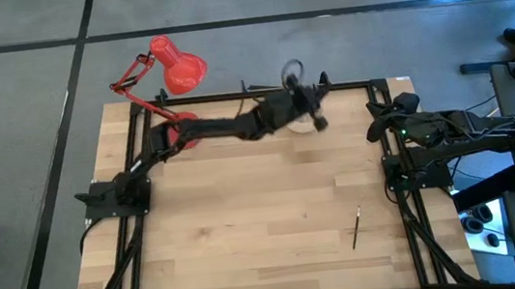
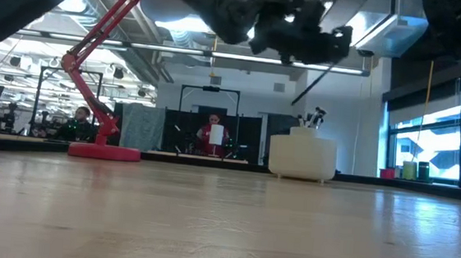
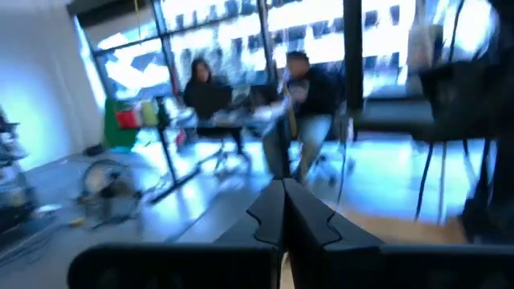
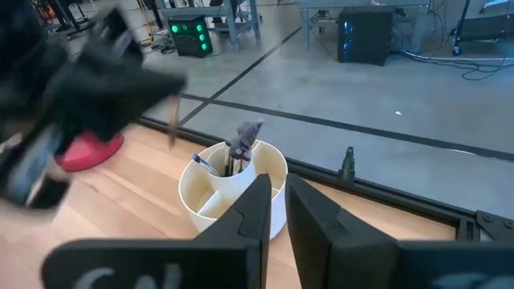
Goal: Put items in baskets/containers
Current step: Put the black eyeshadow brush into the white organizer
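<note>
1. Left gripper (image 1: 310, 107) is up at upper centre of the high view, hovering over the cup organiser (image 1: 306, 125). In the left wrist view its fingers are pressed together. It looks clamped on a thin brush (image 4: 173, 127), which hangs below the blurred gripper at left of the right wrist view.
2. Why held high: prob. the carry/drop stage. The brush hangs tip-down so it can slot into a compartment from above, clear of the cup rim.
3. Cup (image 4: 193, 201) sits at the far table edge, upper centre in the high view and right of centre in the low view. It has inner dividers and already holds a few brushes (image 4: 241, 140) standing upright near its middle. Side compartments look free.
4. Right gripper (image 4: 277, 213) is parked at the right edge of the high view. Fingers are a narrow gap apart w/ nothing between, and it points toward the cup.
5. One loose brush (image 1: 356, 228) lies flat on the table (image 1: 247, 223), lower right of the high view and well apart from the cup, so prob. the next pick.
6. Red desk lamp (image 1: 171, 67) is at upper left w/ its base near the left arm's elbow. It is not in the drop path, but the arm passes just beside it.
7. In the way: the standing brushes could snag the incoming one, so aim for an open compartment.
8. People (image 3: 305, 88) sit in the room beyond the table, not involved.
</note>
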Robot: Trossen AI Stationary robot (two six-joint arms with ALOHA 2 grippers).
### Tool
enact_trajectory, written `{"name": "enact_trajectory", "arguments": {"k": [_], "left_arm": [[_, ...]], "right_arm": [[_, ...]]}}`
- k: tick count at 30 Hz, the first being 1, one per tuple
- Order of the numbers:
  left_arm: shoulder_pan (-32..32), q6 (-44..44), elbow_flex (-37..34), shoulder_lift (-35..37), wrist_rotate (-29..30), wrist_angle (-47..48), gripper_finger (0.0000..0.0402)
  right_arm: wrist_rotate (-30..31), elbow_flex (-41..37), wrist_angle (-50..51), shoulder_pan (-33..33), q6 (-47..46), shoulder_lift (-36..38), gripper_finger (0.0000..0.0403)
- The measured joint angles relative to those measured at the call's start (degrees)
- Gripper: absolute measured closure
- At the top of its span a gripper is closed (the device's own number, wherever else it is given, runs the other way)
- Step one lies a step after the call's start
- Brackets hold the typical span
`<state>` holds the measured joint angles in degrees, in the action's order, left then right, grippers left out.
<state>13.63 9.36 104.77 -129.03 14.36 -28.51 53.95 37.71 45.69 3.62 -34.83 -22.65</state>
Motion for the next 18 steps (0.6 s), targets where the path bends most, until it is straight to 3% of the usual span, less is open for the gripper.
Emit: {"name": "enact_trajectory", "arguments": {"k": [6, 18], "left_arm": [[6.3, -10.9, 0.0, -1.4, -11.1, -6.7, 0.0399], [8.6, -19.2, 0.0, -5.7, -12.7, -10.4, 0.0400]], "right_arm": [[0.0, 0.0, 0.0, 0.0, 0.6, 0.0, 0.0361], [0.3, 0.0, 0.0, 0.0, 0.7, 0.0, 0.0361]]}}
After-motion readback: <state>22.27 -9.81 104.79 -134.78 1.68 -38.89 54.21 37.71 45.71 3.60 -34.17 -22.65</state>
